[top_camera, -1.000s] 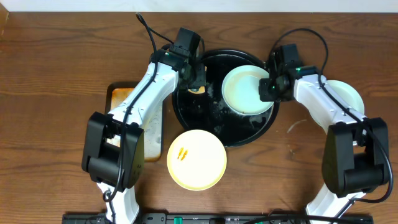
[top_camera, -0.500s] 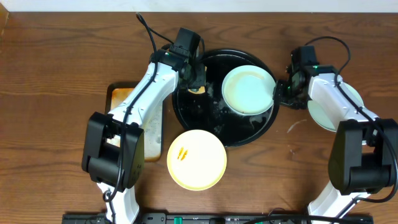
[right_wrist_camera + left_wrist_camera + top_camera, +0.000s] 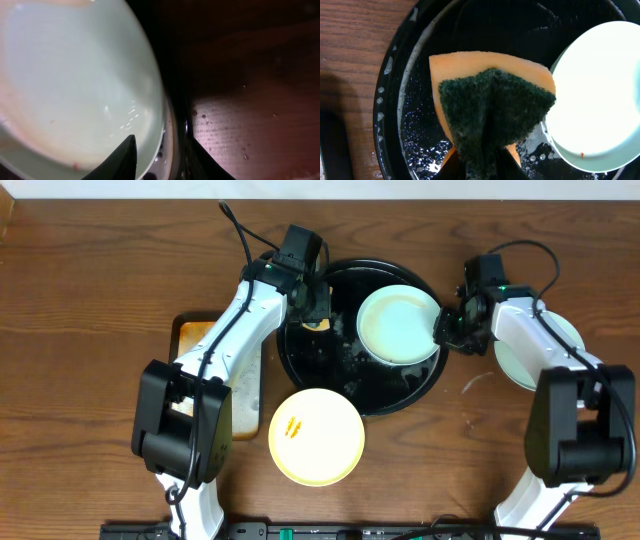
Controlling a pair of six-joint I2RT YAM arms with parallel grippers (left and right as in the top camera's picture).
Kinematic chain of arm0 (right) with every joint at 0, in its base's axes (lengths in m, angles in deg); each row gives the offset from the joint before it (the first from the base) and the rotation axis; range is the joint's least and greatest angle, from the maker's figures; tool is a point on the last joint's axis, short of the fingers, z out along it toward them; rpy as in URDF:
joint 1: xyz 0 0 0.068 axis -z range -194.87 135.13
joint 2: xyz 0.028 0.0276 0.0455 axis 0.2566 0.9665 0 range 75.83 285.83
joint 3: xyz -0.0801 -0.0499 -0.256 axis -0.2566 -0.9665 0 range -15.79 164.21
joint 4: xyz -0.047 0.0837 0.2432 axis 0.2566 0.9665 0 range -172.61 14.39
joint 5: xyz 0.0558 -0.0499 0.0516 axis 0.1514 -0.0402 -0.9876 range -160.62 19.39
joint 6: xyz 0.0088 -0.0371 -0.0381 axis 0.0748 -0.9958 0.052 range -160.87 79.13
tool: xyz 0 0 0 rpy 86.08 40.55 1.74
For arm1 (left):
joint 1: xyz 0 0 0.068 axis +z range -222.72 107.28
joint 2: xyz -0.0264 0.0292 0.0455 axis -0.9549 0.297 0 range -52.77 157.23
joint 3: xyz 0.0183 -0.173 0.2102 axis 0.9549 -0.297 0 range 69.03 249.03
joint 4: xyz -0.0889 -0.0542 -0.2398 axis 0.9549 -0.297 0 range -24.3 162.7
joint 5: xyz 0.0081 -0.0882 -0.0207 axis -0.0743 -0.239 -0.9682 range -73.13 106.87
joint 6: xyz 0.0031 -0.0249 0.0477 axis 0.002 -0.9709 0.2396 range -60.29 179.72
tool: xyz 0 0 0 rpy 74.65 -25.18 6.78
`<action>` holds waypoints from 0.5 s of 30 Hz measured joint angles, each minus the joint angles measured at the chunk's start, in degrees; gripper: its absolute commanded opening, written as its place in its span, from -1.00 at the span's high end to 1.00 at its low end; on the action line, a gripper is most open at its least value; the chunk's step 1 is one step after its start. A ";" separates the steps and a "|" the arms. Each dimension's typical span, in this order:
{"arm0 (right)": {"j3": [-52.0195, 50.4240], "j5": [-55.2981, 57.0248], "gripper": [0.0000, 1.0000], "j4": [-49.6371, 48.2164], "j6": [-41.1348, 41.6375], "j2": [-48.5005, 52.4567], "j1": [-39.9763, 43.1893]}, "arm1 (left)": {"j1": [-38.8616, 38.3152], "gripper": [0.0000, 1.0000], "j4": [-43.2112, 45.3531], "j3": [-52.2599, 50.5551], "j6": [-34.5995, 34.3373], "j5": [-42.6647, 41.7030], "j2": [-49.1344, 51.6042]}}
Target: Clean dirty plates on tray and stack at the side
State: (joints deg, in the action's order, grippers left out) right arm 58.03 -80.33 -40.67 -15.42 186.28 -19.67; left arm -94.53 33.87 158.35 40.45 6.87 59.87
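A pale blue-green plate lies in the right half of the wet black tray, with tiny red specks near its rim. My left gripper is shut on an orange sponge with a dark green scouring face, held over the tray's left part beside the plate. My right gripper is open; one finger is over the plate's right rim, the other outside the tray's rim. A yellow plate with orange smears sits on the table in front of the tray.
Another pale plate lies on the table at the right, partly under my right arm. A rust-stained rectangular metal tray sits at the left, mostly hidden by my left arm. Brown wooden table surrounds everything.
My right gripper drew back to the right off the plate, then returned a little leftward to its rim. The left arm, sponge and plates have not moved.
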 measured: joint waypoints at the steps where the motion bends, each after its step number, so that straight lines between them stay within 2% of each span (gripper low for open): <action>1: 0.00 -1.07 0.50 -0.52 0.17 0.57 0.02 | 0.00 0.69 0.00 0.00 -0.02 0.00 0.00; 8: 0.26 -1.84 0.67 -3.74 1.05 4.04 -0.68 | 0.00 0.68 -0.02 0.00 -0.02 -0.15 0.00; 12: 0.26 -0.74 0.97 -6.62 -0.24 4.35 -0.63 | 0.00 0.68 0.00 0.00 -0.02 -0.15 0.00; 15: 0.35 -0.39 0.98 -8.98 -2.84 4.42 -0.59 | 0.00 0.67 0.00 0.00 -0.02 -0.15 0.00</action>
State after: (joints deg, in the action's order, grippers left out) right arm 58.38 -80.72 -49.66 -18.26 190.69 -20.26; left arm -94.53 33.87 158.35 40.43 6.72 59.87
